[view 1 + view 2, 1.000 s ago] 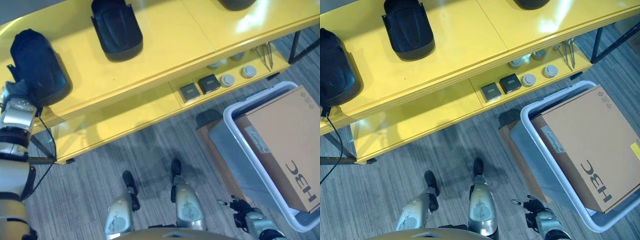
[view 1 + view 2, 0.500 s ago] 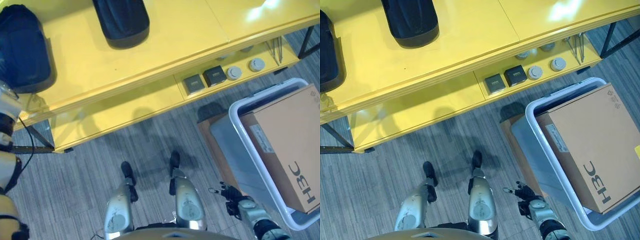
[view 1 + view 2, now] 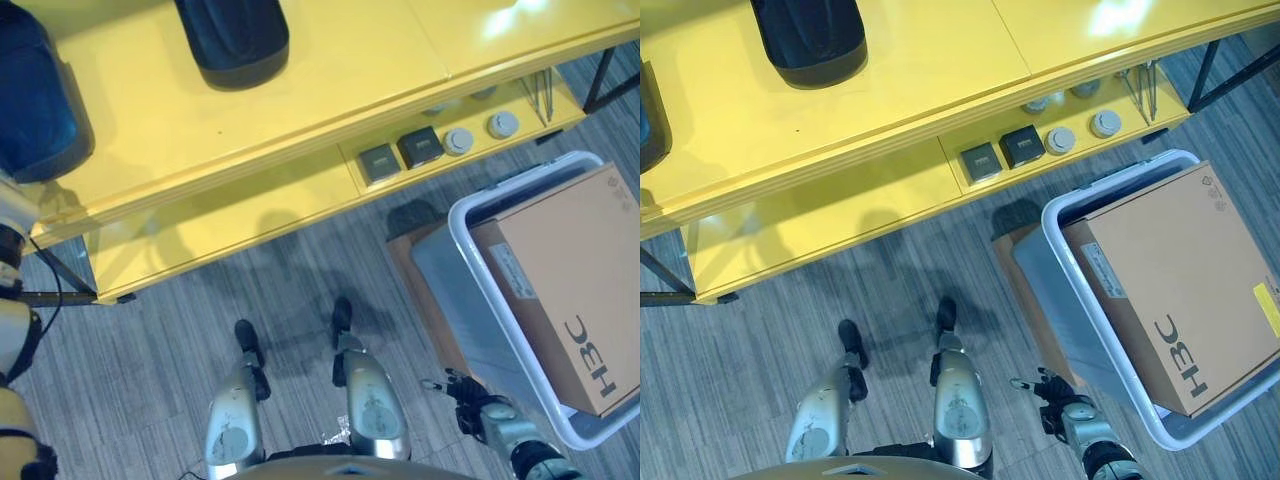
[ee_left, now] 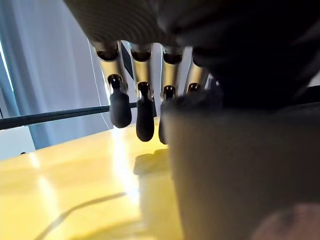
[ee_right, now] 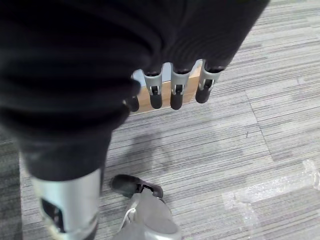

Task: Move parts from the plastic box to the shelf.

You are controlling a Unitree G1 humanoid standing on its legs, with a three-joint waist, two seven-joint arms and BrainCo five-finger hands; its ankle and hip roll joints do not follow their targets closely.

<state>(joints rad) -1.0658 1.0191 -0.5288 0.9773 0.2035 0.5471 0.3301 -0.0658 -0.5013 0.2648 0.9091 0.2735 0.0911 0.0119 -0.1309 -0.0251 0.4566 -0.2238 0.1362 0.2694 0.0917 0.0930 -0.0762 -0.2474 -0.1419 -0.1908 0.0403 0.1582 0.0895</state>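
Two black moulded parts lie on the top of the yellow shelf (image 3: 330, 70), one at the far left (image 3: 35, 100) and one further right at the back (image 3: 232, 35). My left hand (image 4: 120, 107) hangs over the yellow top with straight fingers, close beside a dark blurred shape that I take for the left part. To my right on the floor stands the pale plastic box (image 3: 455, 225), with a big cardboard box (image 3: 570, 280) in it. My right hand (image 3: 468, 408) hangs low beside the plastic box, fingers relaxed and empty over the floor.
The lower shelf board holds two small black square pieces (image 3: 380, 162) and round grey pieces (image 3: 458, 140). A brown board (image 3: 415, 290) lies under the plastic box. Grey striped floor lies between shelf and box.
The whole view has shifted, so the left part and my left arm now sit nearer the picture's edge. My right hand hangs much where it did.
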